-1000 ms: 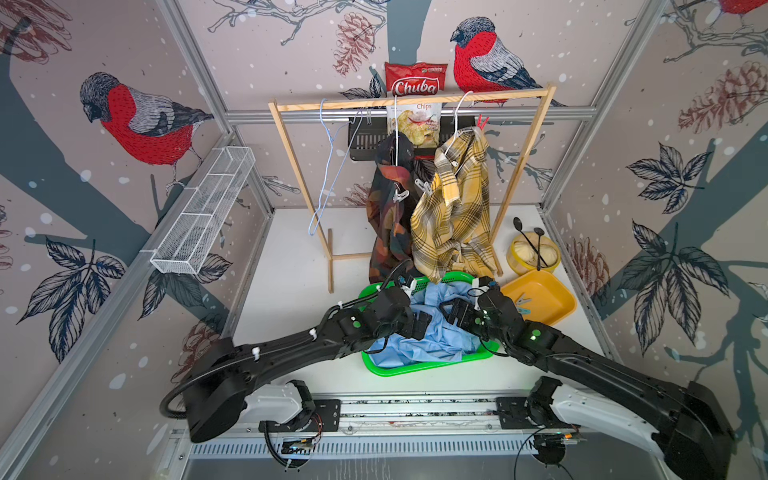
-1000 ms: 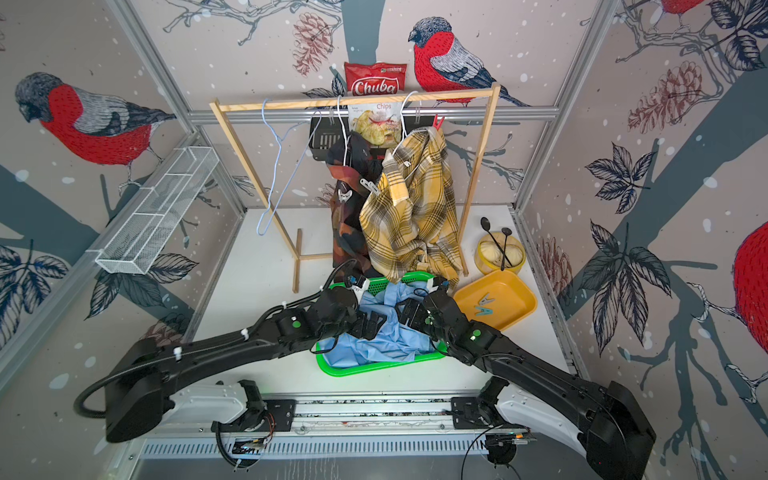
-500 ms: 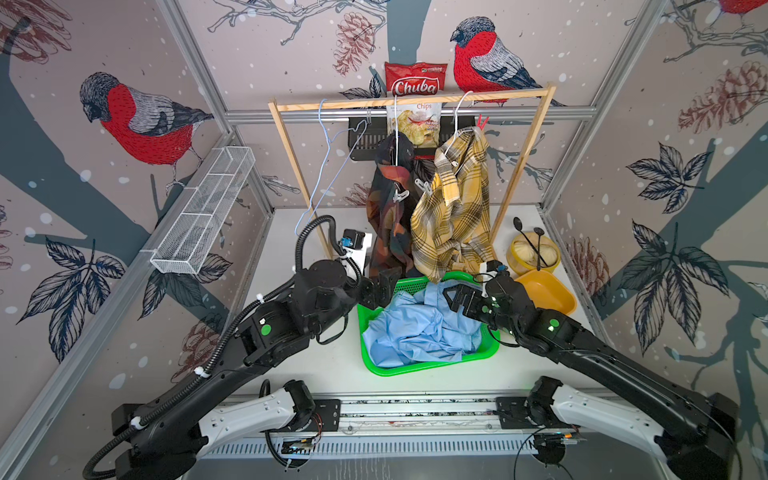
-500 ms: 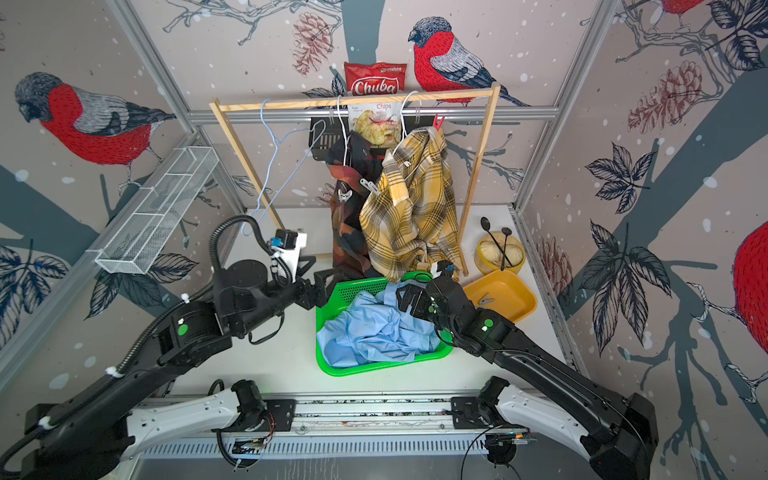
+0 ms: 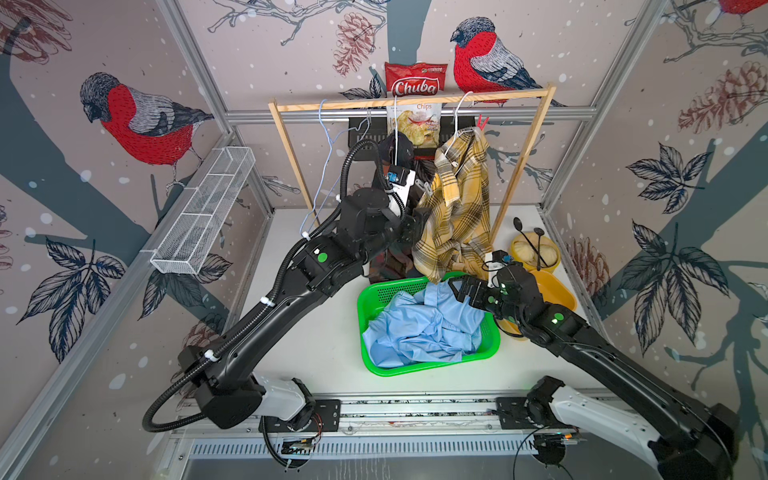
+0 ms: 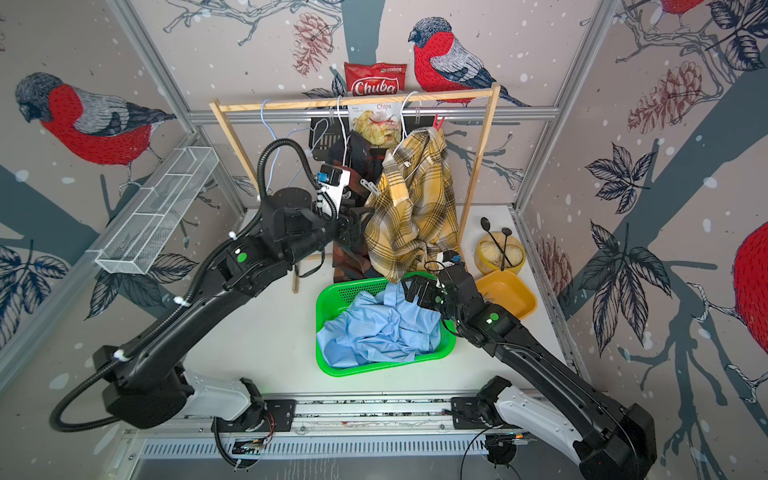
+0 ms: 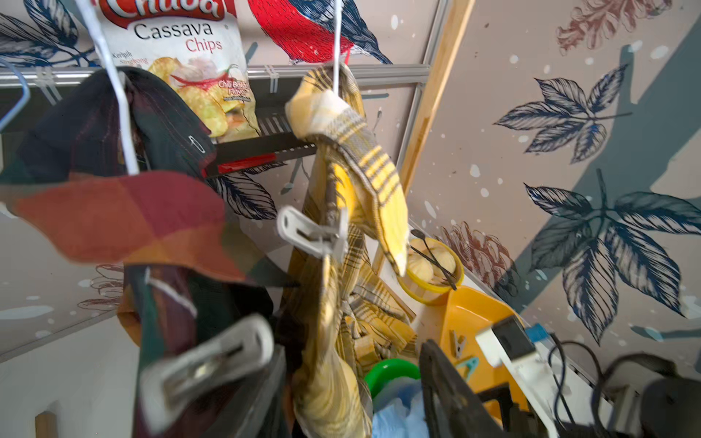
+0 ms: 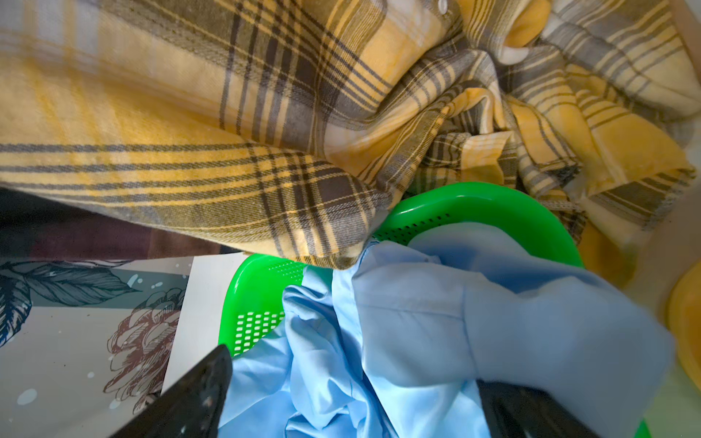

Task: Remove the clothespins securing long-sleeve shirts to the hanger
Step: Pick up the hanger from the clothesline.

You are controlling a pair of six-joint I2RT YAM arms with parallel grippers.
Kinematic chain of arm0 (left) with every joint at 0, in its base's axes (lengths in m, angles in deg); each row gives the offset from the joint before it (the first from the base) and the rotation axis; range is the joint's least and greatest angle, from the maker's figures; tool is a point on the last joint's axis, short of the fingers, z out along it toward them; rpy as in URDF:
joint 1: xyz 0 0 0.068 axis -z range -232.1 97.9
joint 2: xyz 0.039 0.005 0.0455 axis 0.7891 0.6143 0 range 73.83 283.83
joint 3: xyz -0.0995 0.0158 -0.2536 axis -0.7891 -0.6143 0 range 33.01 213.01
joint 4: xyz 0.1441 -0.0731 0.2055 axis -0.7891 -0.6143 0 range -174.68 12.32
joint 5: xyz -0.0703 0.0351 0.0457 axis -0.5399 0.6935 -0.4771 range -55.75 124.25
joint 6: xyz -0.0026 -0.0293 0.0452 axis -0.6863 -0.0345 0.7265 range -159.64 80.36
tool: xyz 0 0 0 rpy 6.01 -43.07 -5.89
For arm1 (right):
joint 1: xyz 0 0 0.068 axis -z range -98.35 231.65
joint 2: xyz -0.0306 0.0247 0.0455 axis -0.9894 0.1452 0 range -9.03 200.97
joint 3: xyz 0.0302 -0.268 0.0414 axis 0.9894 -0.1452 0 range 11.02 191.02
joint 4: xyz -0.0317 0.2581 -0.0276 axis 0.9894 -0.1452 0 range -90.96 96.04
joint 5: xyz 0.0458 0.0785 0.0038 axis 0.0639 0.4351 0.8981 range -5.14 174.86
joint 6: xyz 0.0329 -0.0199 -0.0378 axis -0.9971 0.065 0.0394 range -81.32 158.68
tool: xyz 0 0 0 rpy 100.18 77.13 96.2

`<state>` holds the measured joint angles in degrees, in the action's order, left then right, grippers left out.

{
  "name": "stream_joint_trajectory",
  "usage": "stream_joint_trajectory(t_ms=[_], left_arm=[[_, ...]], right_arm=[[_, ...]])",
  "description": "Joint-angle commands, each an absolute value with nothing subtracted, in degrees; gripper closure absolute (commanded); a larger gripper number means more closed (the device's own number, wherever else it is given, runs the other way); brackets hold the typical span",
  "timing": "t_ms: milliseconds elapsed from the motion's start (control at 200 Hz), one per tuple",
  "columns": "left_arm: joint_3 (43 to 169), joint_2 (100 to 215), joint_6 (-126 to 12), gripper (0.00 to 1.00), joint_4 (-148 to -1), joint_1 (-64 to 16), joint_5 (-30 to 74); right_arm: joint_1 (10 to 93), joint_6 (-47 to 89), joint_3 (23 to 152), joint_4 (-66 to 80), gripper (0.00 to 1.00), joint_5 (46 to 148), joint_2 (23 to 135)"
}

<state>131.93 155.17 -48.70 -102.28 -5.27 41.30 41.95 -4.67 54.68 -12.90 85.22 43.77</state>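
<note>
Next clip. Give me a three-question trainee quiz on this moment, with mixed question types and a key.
1. True or false: the light blue shirt lies in the green basket.
2. Where does the red clothespin sit?
A) in the green basket
B) at the top of the yellow plaid shirt, just under the wooden rail
C) on the light blue shirt
3. Fill in: the right gripper, beside the basket, has its jaws ____.
Key: 1 true; 2 B; 3 open.
</note>
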Motion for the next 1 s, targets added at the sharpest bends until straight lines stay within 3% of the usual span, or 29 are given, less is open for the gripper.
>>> stream_joint_trajectory(t_ms=[0, 135, 410, 675, 916, 996], left_arm=[[134.1, 156.9, -46.5, 0.44, -99.8, -6.3, 39.1], [135.5, 159.2, -46.4, 0.44, -100.2, -8.8, 37.8], [133.7, 160.6, -45.5, 0.49, -99.5, -10.3, 36.9], [133.6, 161.8, -46.1, 0.69, -98.7, -10.3, 34.5], [133.9, 161.6, -46.6, 1.00, -97.7, -10.2, 33.1], [134.6, 161.5, -46.6, 1.00, -97.4, -9.8, 32.7]], right_arm=[[41.8, -2.1, 55.3, -12.0, 0.00, 90.6, 44.0], [41.9, -1.6, 55.1, -11.2, 0.00, 96.7, 43.7], [43.5, -2.0, 55.9, -10.0, 0.00, 99.3, 41.2], [44.6, -0.6, 56.8, -11.4, 0.00, 100.0, 41.5], [44.8, 2.0, 60.0, -15.7, 0.00, 98.3, 41.9], [44.9, 3.2, 61.3, -17.0, 0.00, 97.2, 42.1]])
